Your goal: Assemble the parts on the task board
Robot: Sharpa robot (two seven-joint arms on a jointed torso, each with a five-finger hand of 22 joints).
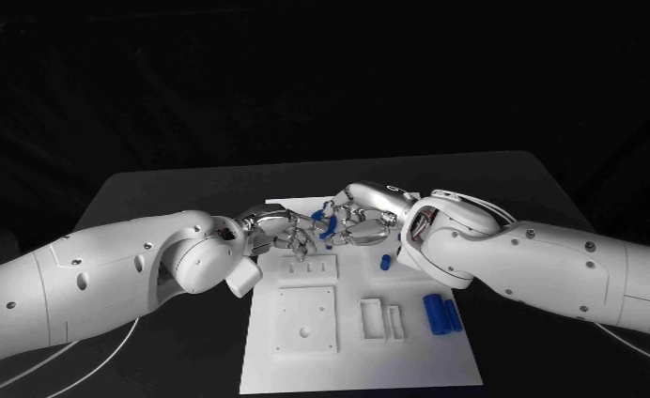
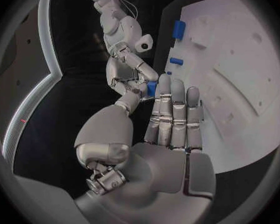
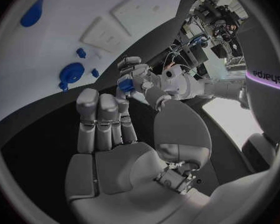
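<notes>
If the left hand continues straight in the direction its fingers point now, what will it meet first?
Most likely the small blue part and the right hand holding it. In the left wrist view the left hand has its fingertips right beside that part. The head view shows both hands meeting over the task board; depth is unclear.

The head view looks down from above onto the task board, which sits at lower centre of the frame, with both arms entering from the side edges. The left wrist view sits close behind the left hand, facing the board at the frame's right. The right wrist view sits close behind the right hand, with the board at upper left. All three views share the board and the meeting hands.
</notes>
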